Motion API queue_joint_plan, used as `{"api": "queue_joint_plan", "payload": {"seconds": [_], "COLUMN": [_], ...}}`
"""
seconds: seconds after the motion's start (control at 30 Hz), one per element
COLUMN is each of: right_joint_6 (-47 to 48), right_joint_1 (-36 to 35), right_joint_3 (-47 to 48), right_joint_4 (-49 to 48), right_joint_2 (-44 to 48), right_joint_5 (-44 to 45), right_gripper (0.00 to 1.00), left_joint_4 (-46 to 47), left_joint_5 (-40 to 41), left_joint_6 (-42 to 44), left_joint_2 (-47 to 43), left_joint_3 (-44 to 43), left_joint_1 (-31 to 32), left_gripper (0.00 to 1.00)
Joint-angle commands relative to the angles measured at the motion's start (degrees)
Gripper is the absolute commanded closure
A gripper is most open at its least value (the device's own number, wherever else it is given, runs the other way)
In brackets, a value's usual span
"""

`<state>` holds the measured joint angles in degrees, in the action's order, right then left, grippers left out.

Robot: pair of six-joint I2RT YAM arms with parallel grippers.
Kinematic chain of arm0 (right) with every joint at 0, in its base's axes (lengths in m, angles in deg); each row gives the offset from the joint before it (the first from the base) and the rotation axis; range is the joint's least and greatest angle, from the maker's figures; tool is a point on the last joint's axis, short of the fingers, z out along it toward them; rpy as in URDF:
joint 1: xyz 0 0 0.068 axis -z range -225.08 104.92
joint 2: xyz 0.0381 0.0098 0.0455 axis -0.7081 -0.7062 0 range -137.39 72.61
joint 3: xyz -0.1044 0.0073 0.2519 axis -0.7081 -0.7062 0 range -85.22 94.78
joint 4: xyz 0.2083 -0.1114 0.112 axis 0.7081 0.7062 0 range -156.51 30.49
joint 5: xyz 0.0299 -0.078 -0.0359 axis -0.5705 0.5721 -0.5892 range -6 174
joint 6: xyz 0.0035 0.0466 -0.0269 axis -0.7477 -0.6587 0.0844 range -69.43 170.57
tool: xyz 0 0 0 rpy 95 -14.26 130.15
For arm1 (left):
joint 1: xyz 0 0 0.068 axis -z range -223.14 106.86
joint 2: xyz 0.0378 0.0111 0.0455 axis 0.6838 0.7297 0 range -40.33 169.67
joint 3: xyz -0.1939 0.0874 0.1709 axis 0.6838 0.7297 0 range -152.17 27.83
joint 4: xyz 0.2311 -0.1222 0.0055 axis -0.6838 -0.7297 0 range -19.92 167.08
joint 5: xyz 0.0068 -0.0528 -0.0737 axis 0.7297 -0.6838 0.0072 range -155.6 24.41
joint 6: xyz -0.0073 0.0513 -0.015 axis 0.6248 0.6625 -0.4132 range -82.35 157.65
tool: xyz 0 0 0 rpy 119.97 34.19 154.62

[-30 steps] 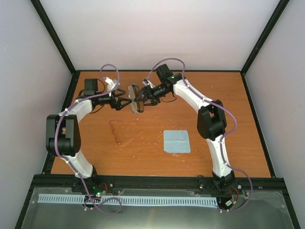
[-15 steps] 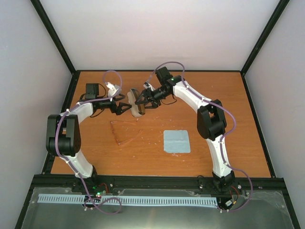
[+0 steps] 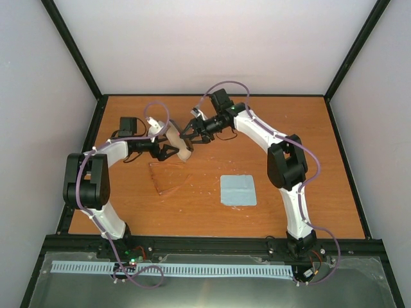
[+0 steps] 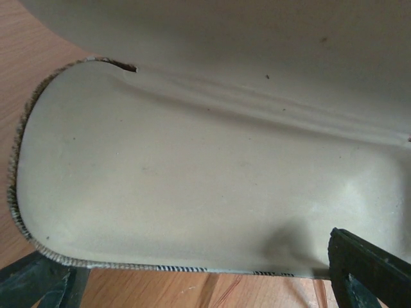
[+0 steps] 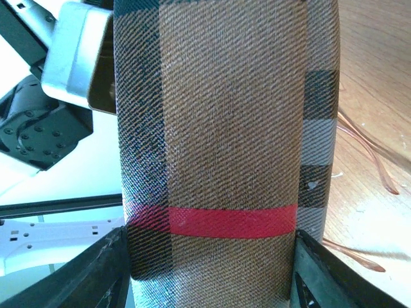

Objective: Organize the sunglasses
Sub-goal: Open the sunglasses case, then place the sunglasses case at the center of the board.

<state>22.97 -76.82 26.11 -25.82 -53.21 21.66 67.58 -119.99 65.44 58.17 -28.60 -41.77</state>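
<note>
The sunglasses, thin and amber, lie flat on the wood in front of both grippers. Their arms also show at the right of the right wrist view as sunglasses. The plaid case is held above the table at the back, hinged open with its pale lining showing. My right gripper is shut on the case, one finger on each side of the shell. My left gripper is open at the case's other side. In its wrist view the case lining fills the frame above the left gripper.
A light blue-grey cloth square lies flat to the right of the sunglasses. Black frame posts and white walls close in the wooden table on three sides. The left arm's camera cable loops over the case.
The case has swung open and now shows its pale lining. My left gripper has moved down and toward the sunglasses. The right gripper keeps its hold and has tilted slightly.
</note>
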Motion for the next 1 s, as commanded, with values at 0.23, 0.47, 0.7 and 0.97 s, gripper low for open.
{"api": "queue_joint_plan", "payload": {"seconds": [0.23,0.47,0.7,0.97], "right_joint_6": [1.3,7.2,11.9,13.3], "right_joint_1": [3.7,7.5,8.7,10.0], "right_joint_3": [-11.4,-7.3,-5.4,-5.7], "right_joint_4": [-8.5,-2.0,3.7,5.6], "right_joint_2": [1.2,-5.8,-12.3,-13.3], "right_joint_5": [-3.0,-1.5,-2.2,0.2], "right_gripper": [0.97,0.97,0.97,0.66], "left_joint_4": [-6.1,-7.1,-8.3,-9.0], "left_joint_5": [3.7,6.7,7.1,7.3], "left_joint_6": [-1.0,0.5,0.8,0.5], "left_joint_2": [-2.5,-2.6,-1.5,-0.2], "left_joint_3": [-4.3,-4.6,-6.3,-7.7], "left_joint_1": [-4.0,-6.8,-6.8,-6.9], "left_gripper": [0.0,0.0,0.01,0.01]}}
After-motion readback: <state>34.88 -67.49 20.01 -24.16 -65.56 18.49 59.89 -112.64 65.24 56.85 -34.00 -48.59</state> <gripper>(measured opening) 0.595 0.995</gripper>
